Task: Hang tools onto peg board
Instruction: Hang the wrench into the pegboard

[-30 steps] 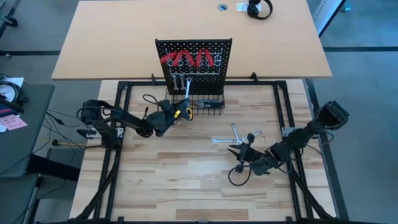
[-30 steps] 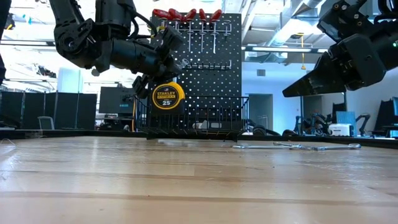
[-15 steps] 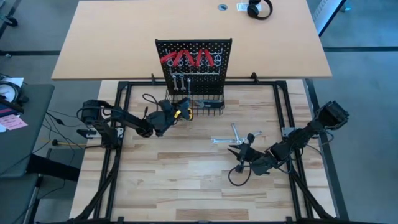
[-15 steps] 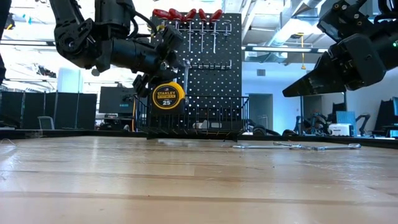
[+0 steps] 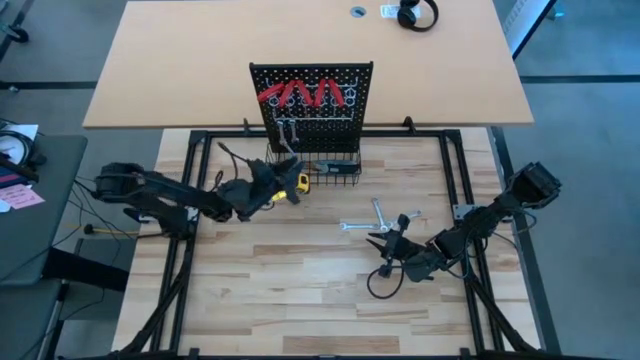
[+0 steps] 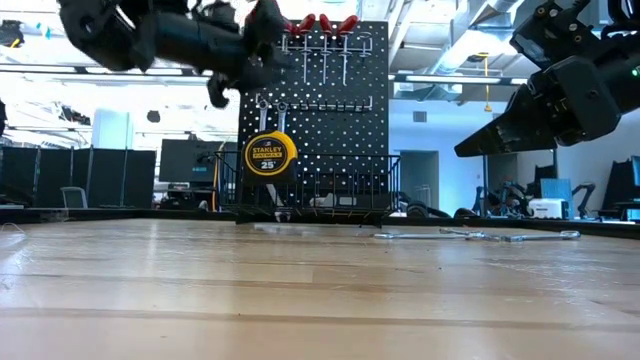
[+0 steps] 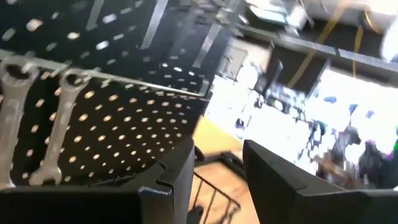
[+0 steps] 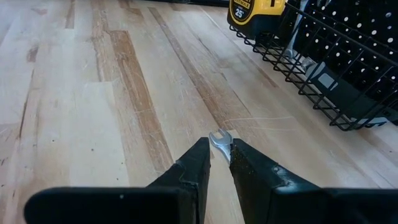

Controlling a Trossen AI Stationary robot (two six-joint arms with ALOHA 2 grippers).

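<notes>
So the wrench [image 6: 281,118] I was carrying is now leaning at a slant behind the yellow tape measure [image 6: 268,155] in the wire basket [image 6: 340,190]. A second ago it was clamped in my left pincer [image 6: 232,78]; now that pincer has let go, sits part open with nothing between its fingers, and the arm has backed off up and to the left. The red pliers [image 5: 300,93] line the top row. Three more wrenches [image 5: 378,219] lie on the table [image 5: 300,290], right of centre. My right pincer [image 5: 385,248] hovers just near of them, fingers narrowly apart and empty, probably next up.
</notes>
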